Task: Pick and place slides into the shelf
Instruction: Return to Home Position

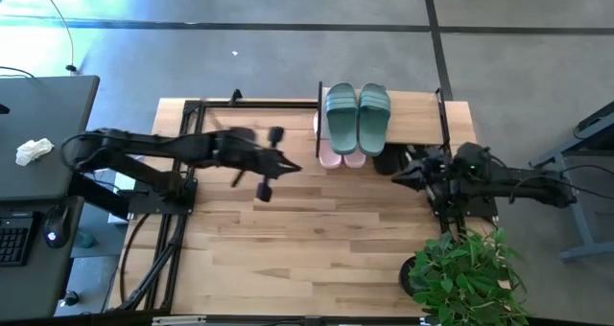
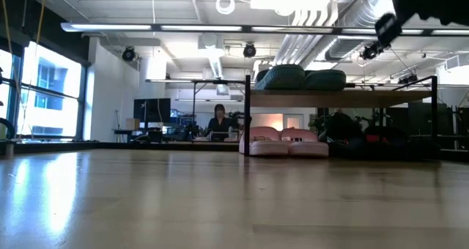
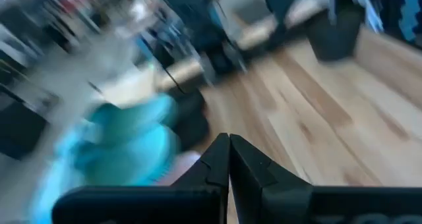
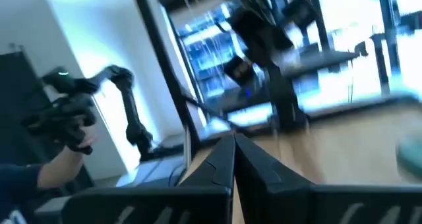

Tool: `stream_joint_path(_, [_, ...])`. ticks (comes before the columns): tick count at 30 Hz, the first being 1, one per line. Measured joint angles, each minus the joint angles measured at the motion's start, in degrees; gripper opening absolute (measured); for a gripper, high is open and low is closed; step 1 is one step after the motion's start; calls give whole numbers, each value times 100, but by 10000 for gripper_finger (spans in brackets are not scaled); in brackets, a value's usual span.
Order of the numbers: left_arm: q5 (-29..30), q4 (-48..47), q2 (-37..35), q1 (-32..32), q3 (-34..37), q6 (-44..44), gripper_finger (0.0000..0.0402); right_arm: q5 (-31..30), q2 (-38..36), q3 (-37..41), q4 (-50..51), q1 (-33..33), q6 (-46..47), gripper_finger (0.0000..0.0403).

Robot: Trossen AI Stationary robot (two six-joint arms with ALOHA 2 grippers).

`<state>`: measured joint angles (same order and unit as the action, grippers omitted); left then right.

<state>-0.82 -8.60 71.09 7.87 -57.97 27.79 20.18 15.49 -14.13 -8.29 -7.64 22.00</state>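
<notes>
The shelf point(image 1: 422, 104) stands at the table's far edge. Two teal-green slides point(image 1: 357, 117) lie side by side on its wooden top board point(image 2: 344, 97). Two pale pink slides point(image 2: 284, 142) sit under it on the table, and dark shapes to their right, probably the black slides point(image 2: 359, 140), are too dim to make out. My left gripper point(image 1: 295, 167) hovers shut above the table, just left of the pink slides; its wrist view shows the shut fingers point(image 3: 229, 153) and the teal slides point(image 3: 125, 151) blurred. My right gripper point(image 1: 396, 177), shut point(image 4: 234, 151), hovers at the shelf's near right side.
A potted plant point(image 1: 462, 268) stands at the table's near right corner, close to my right arm. A bare black metal frame point(image 1: 206, 110) stands left of the shelf. Bare wooden table point(image 1: 317, 240) lies in front of the shelf. A person's hand with a controller point(image 4: 66, 122) shows beyond the table.
</notes>
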Motion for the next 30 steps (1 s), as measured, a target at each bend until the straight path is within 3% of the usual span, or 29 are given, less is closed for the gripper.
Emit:
stream_joint_path(4, [38,600,-1222,133,830,-130,0,-71,-41,-259,-273,33,-563,0])
stream_joint_path(9, [399,501,-2813,233,1627,-259,0,-110,-112,-757,38,31,-917,0])
stream_joint_path(17, [500,262,-4909,224,2272,-290,0,-403,-613,-1358,727,31,-1540,0])
stream_joint_path(25, [782,-415,-6036,224,2460,-395,0,-845,-1536,-1403,1519,29,-1559,0])
stream_joint_path(30, [798,-533,-6464,224,2589,-379,0,-913,-1487,-1399,1629,30,-1501,0])
